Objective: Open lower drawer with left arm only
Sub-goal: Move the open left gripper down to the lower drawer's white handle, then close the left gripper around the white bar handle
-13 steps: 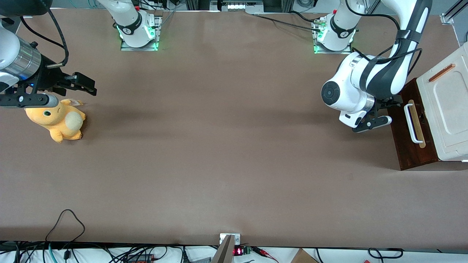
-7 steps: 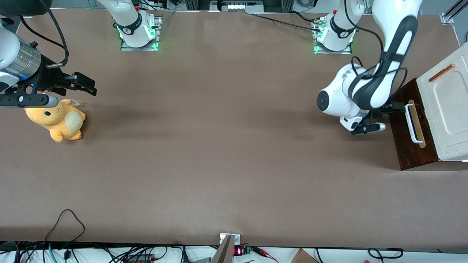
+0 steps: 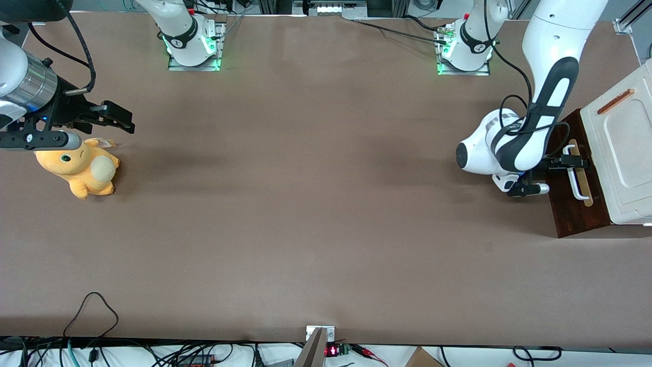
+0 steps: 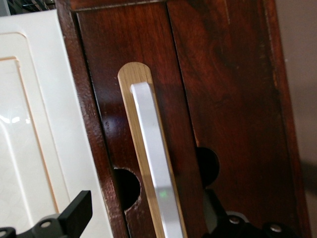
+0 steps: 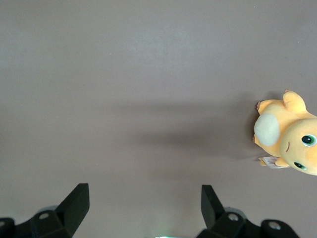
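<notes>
Pincer at the lower drawer's handle
The pincer (image 4: 143, 218) is spread apart, one finger (image 4: 74, 210) on each side of the lower drawer's (image 4: 223, 89) white bar handle (image 4: 153, 158), gripping nothing.

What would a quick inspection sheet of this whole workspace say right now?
Surface: brown table, mostly bare.
Job's things: lower drawer shut, dark wood front; white handle on a pale strip, ungrabbed.
Clutter: orange plush toy toward the parked arm's end.
Grippers: gripper open, fingers either side of the handle, not closed on it.
Cables: black cable along the left arm; loose wires at the table edge nearest the camera.
Surroundings: cream panel above the drawer.
</notes>
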Tool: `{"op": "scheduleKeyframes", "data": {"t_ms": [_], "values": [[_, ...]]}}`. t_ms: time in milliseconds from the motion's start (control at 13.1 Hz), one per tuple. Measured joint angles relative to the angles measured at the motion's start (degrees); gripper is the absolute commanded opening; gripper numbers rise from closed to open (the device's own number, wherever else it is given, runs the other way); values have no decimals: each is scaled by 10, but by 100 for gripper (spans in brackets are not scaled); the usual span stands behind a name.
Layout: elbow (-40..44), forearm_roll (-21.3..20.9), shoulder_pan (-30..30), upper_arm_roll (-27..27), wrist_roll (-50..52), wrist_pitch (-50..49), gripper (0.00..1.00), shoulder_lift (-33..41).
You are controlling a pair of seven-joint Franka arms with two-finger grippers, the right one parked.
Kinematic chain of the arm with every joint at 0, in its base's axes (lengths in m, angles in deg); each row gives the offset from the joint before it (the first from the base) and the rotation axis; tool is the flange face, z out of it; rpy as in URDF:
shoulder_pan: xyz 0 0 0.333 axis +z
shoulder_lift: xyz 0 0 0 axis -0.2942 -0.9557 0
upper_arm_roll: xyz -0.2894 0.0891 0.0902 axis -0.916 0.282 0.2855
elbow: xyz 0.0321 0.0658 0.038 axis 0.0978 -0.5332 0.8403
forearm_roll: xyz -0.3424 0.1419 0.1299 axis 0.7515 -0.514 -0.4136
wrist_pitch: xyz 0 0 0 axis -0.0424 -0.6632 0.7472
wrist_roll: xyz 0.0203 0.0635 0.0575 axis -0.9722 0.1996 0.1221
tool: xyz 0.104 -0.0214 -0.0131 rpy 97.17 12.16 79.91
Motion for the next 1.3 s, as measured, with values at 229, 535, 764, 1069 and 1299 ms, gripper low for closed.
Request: {"op": "scheduleKeyframes", "data": {"t_ms": [229, 535, 764, 1069, 1299], "values": [[0, -13, 0, 7, 0, 0, 78, -2], [0, -17, 0, 15, 0, 0, 68, -10], [1, -18, 0, 16, 0, 2, 69, -15], [1, -18, -5, 16, 1, 3, 68, -15], [1, -18, -8, 16, 1, 3, 67, -15]]}}
